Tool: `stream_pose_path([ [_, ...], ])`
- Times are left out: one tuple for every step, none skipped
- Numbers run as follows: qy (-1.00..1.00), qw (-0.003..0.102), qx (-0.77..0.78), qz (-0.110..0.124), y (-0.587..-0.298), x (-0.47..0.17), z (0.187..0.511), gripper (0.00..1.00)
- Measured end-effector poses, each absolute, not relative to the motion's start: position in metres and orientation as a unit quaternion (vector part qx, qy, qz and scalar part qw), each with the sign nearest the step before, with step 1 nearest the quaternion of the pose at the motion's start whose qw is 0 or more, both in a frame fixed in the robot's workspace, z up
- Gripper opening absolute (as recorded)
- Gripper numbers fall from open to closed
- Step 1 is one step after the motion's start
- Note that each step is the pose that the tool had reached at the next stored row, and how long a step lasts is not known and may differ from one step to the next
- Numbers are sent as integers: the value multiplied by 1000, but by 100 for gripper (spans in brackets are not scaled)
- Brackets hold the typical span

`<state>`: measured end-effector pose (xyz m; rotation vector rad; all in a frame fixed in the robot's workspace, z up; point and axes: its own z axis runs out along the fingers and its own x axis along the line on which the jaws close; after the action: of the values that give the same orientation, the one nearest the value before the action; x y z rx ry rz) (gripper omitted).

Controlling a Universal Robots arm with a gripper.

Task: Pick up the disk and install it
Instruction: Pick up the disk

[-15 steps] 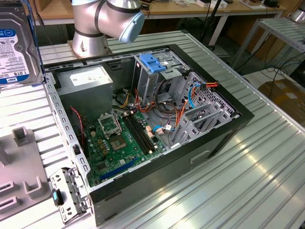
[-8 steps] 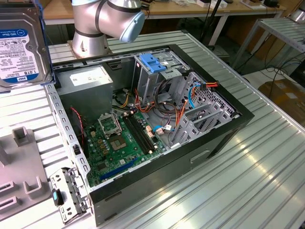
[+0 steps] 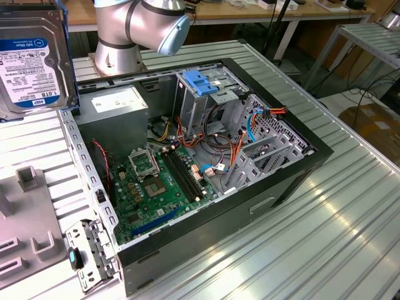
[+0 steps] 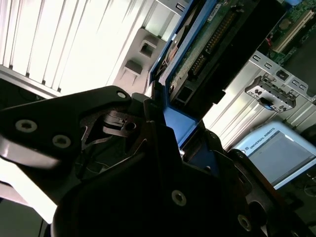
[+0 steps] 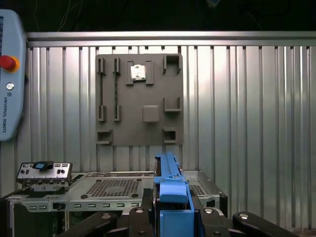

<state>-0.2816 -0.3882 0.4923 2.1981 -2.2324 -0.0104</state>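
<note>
At the upper left of the exterior view the disk (image 3: 28,59) hangs in the air with its label toward the camera, clear of the surface (image 3: 350,237). Just to its right stands the arm (image 3: 144,25). The open case (image 3: 269,206) lies in the middle of the frame. At the case's far side is the drive bay (image 3: 200,103), topped by a blue latch (image 3: 199,81).

The pick-up looks done and the carry toward the case is the step in hand. The disk is well apart from the bay and nothing is seated yet. Installing it would, I judge, call for turning the disk so its rail runs in line with the bay's slot, and for keeping it off the loose cables beside the bay.

The first wrist view shows the grip, which the exterior view does not. The pincer (image 5: 171,205) is closed on the disk, whose blue rail (image 5: 170,173) stands edge-on between the black fingers. Beyond it lie a grey plate (image 5: 138,98) on the ribbed surface and a pendant (image 5: 10,74).

The second wrist view adds the disk's circuit side (image 4: 212,34), and there too the rail (image 4: 177,121) is clamped between the jaws.
</note>
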Motion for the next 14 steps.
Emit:
stream_pose_path([
  [-713, 4, 702, -3, -389, -279, 492, 37],
  [-713, 4, 702, -3, -390, -278, 492, 37],
  [-713, 4, 702, -3, -392, -277, 492, 37],
  [-713, 4, 702, -3, -393, -277, 492, 37],
  [-713, 4, 702, -3, -394, -276, 492, 37],
  [-713, 4, 702, -3, -395, -275, 491, 37],
  [-713, 4, 702, -3, -395, -275, 491, 37],
  [-713, 4, 702, -3, -396, -274, 491, 37],
  [-713, 4, 702, -3, -396, -274, 491, 37],
  [-713, 4, 702, -3, -397, -273, 491, 37],
  [-713, 4, 702, -3, -397, -272, 491, 37],
  [-713, 4, 702, -3, -398, -271, 491, 37],
  [-713, 4, 702, -3, -398, -269, 491, 37],
  [-713, 4, 702, -3, -399, -267, 491, 37],
])
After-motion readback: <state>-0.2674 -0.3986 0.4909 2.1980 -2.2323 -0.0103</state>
